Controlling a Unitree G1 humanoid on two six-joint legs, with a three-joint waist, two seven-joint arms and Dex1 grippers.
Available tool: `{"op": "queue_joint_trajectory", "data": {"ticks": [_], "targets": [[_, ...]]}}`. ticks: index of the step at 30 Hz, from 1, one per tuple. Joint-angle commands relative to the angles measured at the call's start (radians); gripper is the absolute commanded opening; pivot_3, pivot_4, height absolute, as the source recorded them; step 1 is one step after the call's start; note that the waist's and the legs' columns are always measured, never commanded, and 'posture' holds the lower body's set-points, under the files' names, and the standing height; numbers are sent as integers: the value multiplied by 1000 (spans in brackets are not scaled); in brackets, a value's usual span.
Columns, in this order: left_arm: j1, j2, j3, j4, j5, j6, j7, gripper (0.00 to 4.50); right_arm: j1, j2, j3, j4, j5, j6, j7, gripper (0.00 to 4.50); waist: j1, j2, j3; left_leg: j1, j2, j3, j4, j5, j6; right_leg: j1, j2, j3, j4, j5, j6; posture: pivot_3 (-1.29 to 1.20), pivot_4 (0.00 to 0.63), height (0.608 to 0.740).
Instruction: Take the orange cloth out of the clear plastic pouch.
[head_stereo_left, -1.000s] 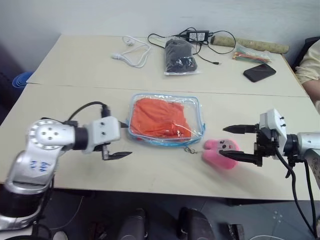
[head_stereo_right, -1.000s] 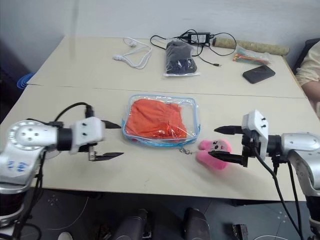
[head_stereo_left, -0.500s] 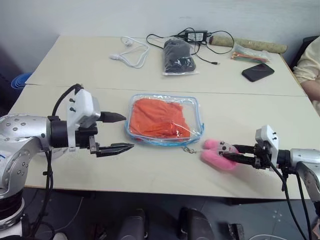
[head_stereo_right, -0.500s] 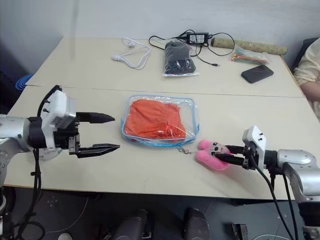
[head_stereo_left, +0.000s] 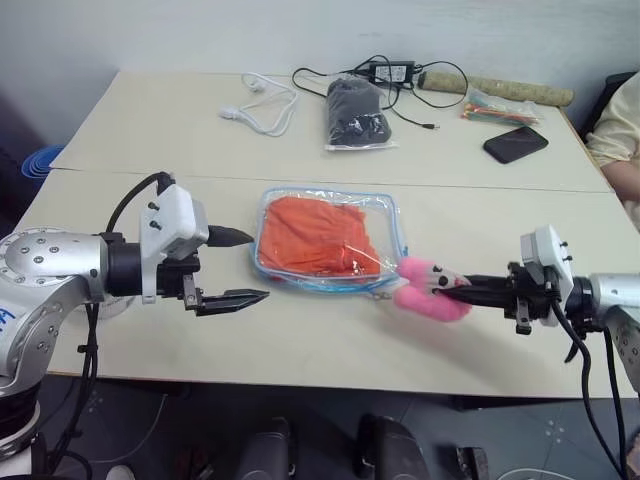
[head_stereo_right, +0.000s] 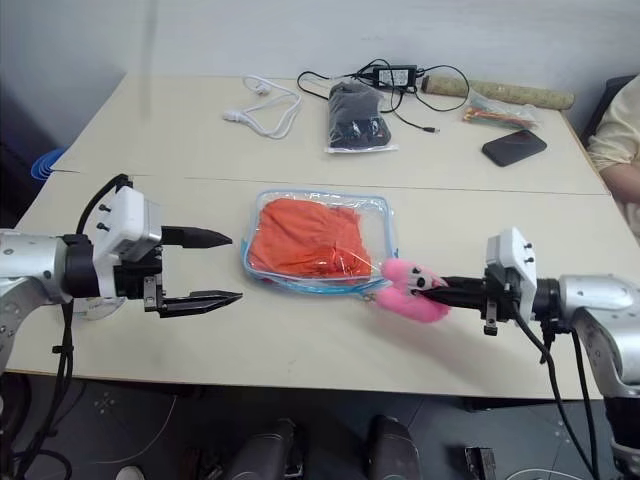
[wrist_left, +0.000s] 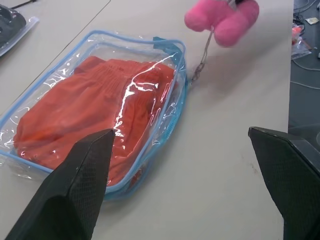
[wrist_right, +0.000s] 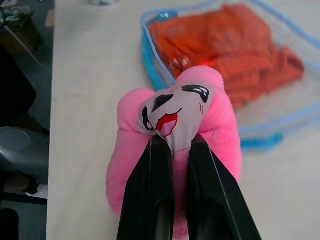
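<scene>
One orange cloth (head_stereo_left: 322, 236) (wrinkled) fills the clear plastic pouch (head_stereo_left: 396, 226) — right tool (head_stereo_left: 447, 289) pinching pink plush keychain (head_stereo_left: 425, 289), left tool (head_stereo_left: 240, 267) spread

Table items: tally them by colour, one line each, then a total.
Orange: 1, orange cloth
Pink: 1, plush keychain
Clear: 2, clear plastic pouch, bag of dark cloth
White: 1, cable
Black: 2, phone, power adapter
Total: 7

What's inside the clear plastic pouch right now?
The orange cloth, folded and wrinkled, fills most of the clear plastic pouch. Anything beneath the cloth is covered.
</scene>
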Motion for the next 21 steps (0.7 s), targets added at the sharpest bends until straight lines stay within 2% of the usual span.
{"op": "queue_joint_trajectory", "data": {"ticks": [1, 7, 13, 18, 21], "targets": [[-16, 11, -9, -10, -14, -25, 9, 4500, -61, 41, 154, -82, -85, -73, 19, 9, 0, 0, 0, 0, 0, 0, 0, 0, 0, 0, 0, 0, 0, 0, 0, 0, 150, 740], [-19, 5, -54, -10, -1, -50, 25, 4500, -213, 207, 435, -15, -329, -222, -27, 9, -2, 0, 0, 0, -1, 1, 0, 0, 0, -2, 0, 1, 1, 0, 0, 0, 150, 740], [-14, 0, -96, -23, 7, -64, 49, 4500, -221, 285, 561, 86, -482, -304, -80, 9, -1, -1, 0, -1, -2, 0, 0, 0, 0, -1, 0, 0, 0, 0, 0, 0, 150, 740], [-9, -7, -135, -25, 20, -85, 64, 4500, -213, 289, 571, 120, -522, -324, -93, 1623, -3, -1, 0, 0, -2, 0, 0, 0, 0, -1, 1, 1, 0, 0, 0, 0, 150, 740], [-12, -22, -167, -27, 20, -98, 69, 4500, -199, 270, 538, 77, -478, -287, -82, 2607, -3, -1, 0, 0, -2, 0, 0, 0, 0, -1, 1, 1, 0, 0, 0, 0, 150, 740]]}}
